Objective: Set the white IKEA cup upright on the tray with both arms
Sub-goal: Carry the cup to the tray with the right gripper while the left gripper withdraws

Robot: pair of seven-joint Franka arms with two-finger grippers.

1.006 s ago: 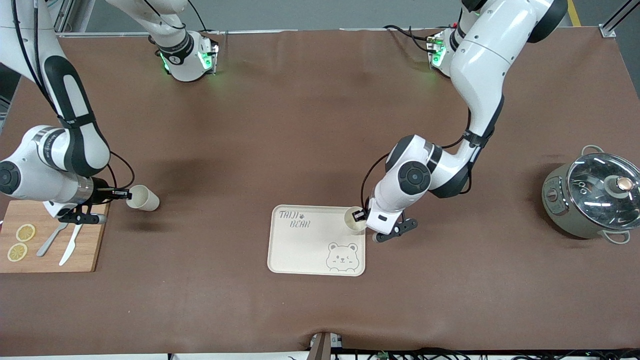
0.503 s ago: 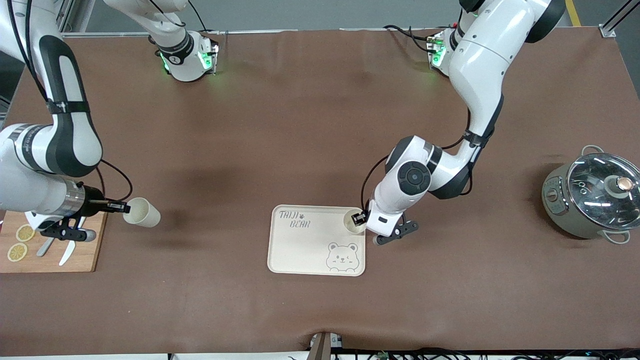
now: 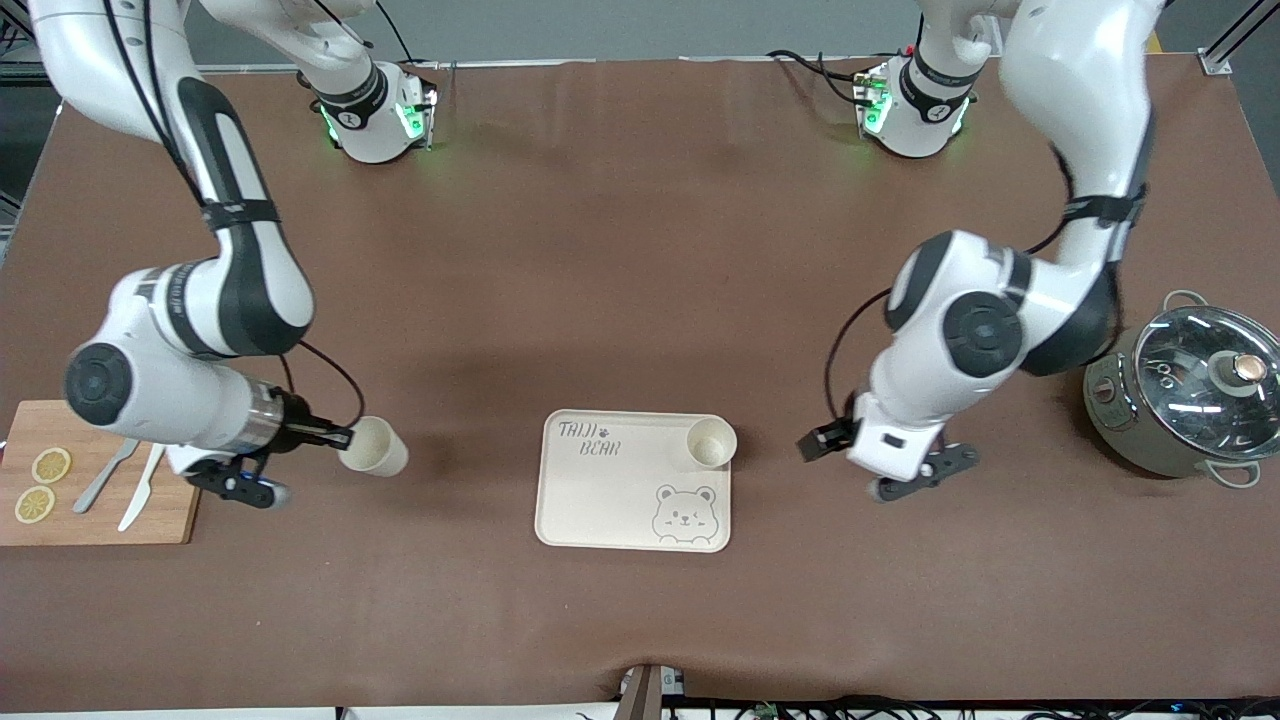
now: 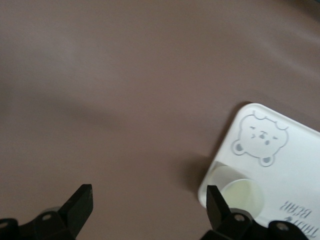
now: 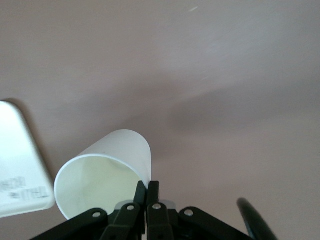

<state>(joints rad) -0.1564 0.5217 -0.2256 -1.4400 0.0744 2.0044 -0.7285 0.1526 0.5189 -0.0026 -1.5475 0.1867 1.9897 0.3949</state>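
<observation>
A white cup stands upright in a corner of the cream tray, toward the left arm's end. My left gripper is open and empty beside the tray, apart from that cup. Its wrist view shows the tray, the cup and the spread gripper. My right gripper is shut on the rim of a second white cup. It holds this cup tipped on its side over the table between the cutting board and the tray. The right wrist view shows this cup pinched by the gripper.
A wooden cutting board with lemon slices, a fork and a knife lies at the right arm's end. A grey pot with a glass lid stands at the left arm's end. Brown table lies between.
My left gripper let go of the cup on the tray and drew away toward the left arm's end. My right gripper carried its cup from beside the cutting board toward the tray.
</observation>
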